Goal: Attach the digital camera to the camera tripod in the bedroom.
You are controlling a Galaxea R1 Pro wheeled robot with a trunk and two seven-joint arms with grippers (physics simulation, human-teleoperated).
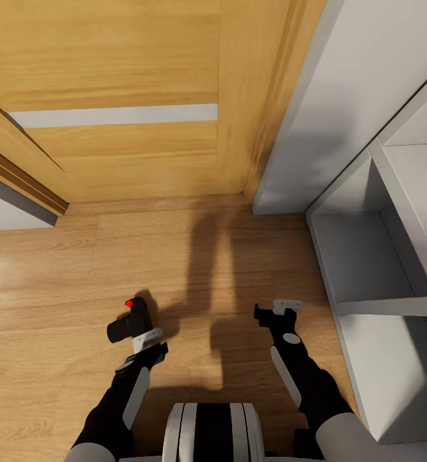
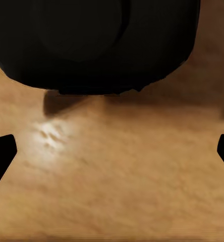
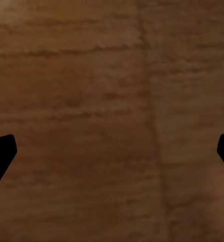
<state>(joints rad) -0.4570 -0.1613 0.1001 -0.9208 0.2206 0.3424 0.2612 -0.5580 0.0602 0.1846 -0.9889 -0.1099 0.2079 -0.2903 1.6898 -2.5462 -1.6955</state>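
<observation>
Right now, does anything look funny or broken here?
Nothing looks broken or spilled. The left gripper is empty; the digital camera rests, red dot up, on the wood floor. The right gripper holds nothing. The wooden door and grey shelf unit look ordinary.

Glossy wood-grain floor [image 1: 59,269], matt black digital camera [image 1: 131,323], smooth grey shelving [image 1: 367,269].
</observation>
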